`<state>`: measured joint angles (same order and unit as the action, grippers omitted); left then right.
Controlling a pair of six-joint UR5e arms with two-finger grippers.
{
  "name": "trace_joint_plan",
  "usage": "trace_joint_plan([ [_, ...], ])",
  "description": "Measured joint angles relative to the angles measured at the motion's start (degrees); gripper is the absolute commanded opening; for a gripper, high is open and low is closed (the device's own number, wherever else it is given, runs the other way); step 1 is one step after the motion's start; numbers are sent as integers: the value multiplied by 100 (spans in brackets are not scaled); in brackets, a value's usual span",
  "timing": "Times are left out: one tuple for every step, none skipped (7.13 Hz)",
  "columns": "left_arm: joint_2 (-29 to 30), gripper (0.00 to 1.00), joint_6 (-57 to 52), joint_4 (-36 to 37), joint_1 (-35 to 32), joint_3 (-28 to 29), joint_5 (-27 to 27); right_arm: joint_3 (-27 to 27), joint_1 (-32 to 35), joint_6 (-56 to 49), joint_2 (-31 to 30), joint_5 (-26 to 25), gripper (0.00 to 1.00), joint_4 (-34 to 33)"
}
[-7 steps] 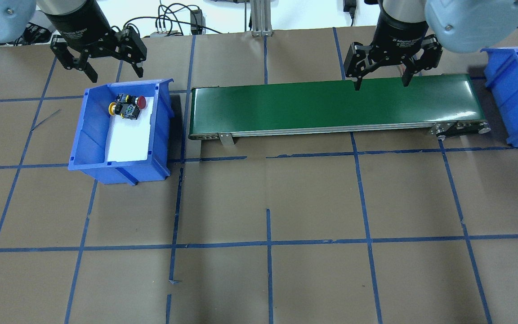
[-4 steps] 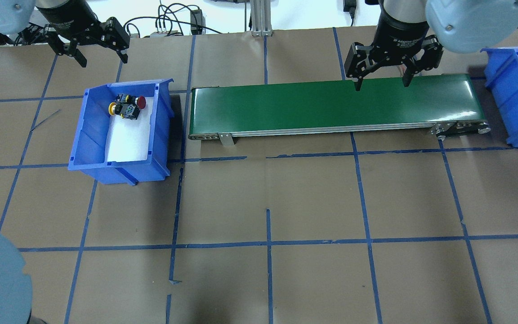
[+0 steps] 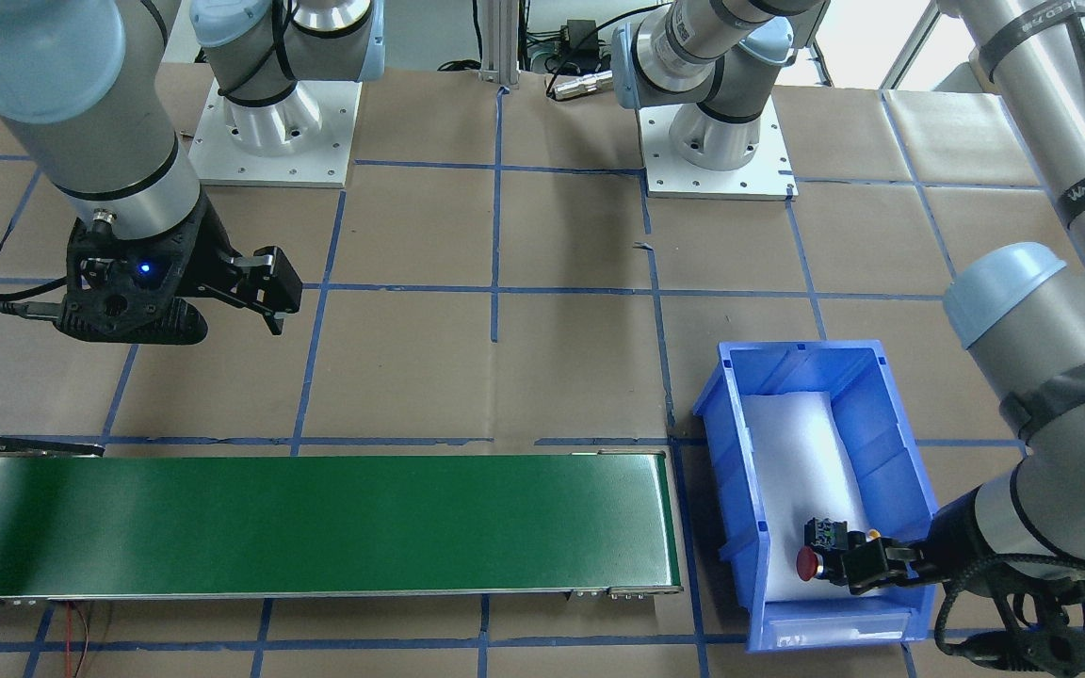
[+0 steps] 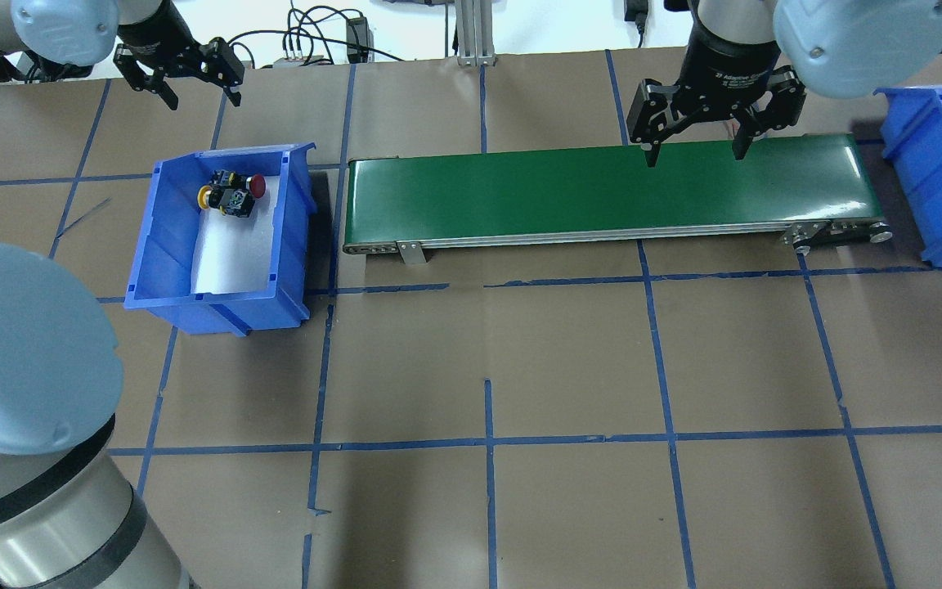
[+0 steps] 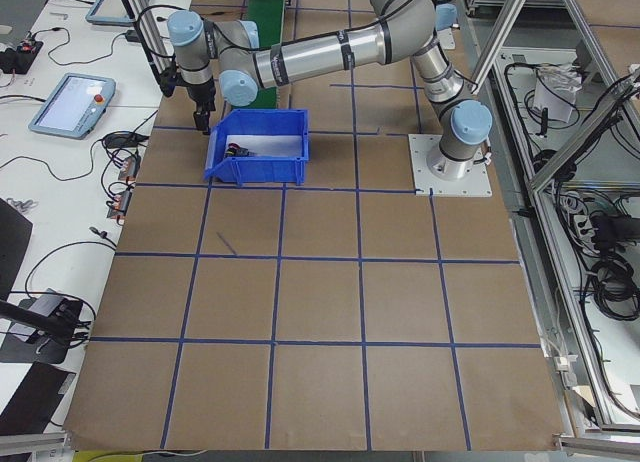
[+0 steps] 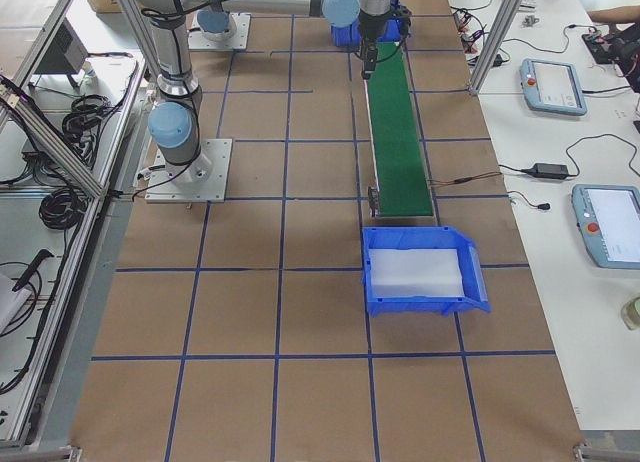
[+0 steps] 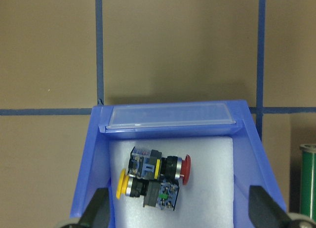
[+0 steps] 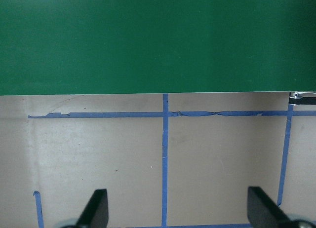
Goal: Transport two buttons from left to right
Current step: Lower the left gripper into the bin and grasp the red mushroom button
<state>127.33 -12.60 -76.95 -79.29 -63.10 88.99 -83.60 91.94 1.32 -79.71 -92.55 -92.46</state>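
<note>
Two buttons lie side by side on white foam at the far end of the left blue bin (image 4: pixel 217 304): the red-capped button (image 4: pixel 256 186) and the yellow-capped button (image 4: pixel 204 195). In the left wrist view the red-capped one (image 7: pixel 185 168) and the yellow-capped one (image 7: pixel 121 184) lie below the open fingers. My left gripper (image 4: pixel 203 100) is open and empty, over the bin's far end. My right gripper (image 4: pixel 694 155) is open and empty over the bare table on the near side of the green conveyor belt (image 4: pixel 602 192), right of its middle.
A second blue bin (image 4: pixel 933 192) with white foam stands past the belt's right end. The left arm's large grey elbow (image 4: pixel 21 360) fills the overhead view's lower left. Blue tape lines grid the brown table.
My left gripper has moved forward and down over the bin's far end, still open. The left arm's elbow has swung into the overhead view's lower left. The right gripper has not moved.
</note>
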Motion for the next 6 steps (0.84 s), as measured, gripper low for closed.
trace_joint_plan([
  [125,100,-125,36,-39,-17,-2,-6,0,0,-2,0,100,0],
  [142,100,-236,50,-69,-114,-4,-11,0,0,-6,0,100,0],
  [94,100,-371,62,-81,-288,0,-13,1,0,-10,0,100,0],
  [23,100,-503,87,-82,-475,9,-15,5,0,-13,0,100,2],
  [-27,100,-604,132,-76,-617,16,-14,7,0,-17,0,100,5],
  [-29,100,-670,177,-66,-693,19,-13,8,5,-17,1,100,8],
])
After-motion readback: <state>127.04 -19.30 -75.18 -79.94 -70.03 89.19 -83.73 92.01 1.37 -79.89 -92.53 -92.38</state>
